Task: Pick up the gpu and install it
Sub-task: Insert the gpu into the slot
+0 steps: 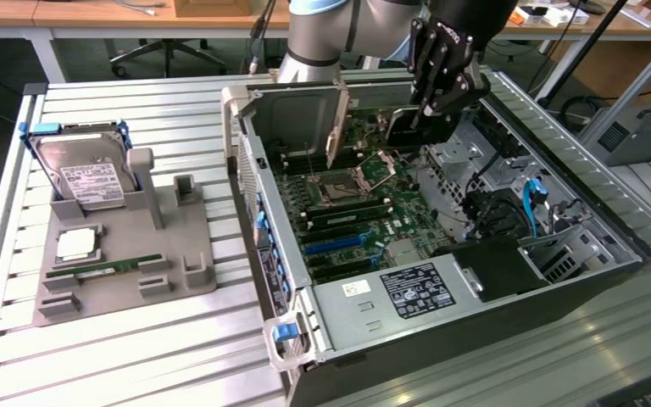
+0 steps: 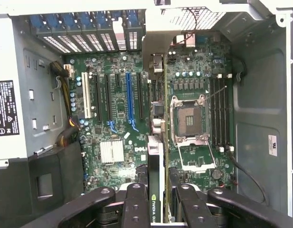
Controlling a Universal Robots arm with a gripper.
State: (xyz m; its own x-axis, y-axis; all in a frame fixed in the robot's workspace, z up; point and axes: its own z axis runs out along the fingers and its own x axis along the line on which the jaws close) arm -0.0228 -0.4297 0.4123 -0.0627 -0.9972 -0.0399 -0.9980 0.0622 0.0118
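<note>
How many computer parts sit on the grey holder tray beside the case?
3: a silver hard drive with white label standing farthest from the camera, a square silver processor chip in the middle, and a narrow green memory stick nearest the camera. None looks hidden.

A lab workshop: opened computer tower (image 1: 354, 326) on a slatted metal bench (image 1: 133, 365), desks (image 1: 65, 15) and office chair (image 1: 169, 52) behind.
</note>
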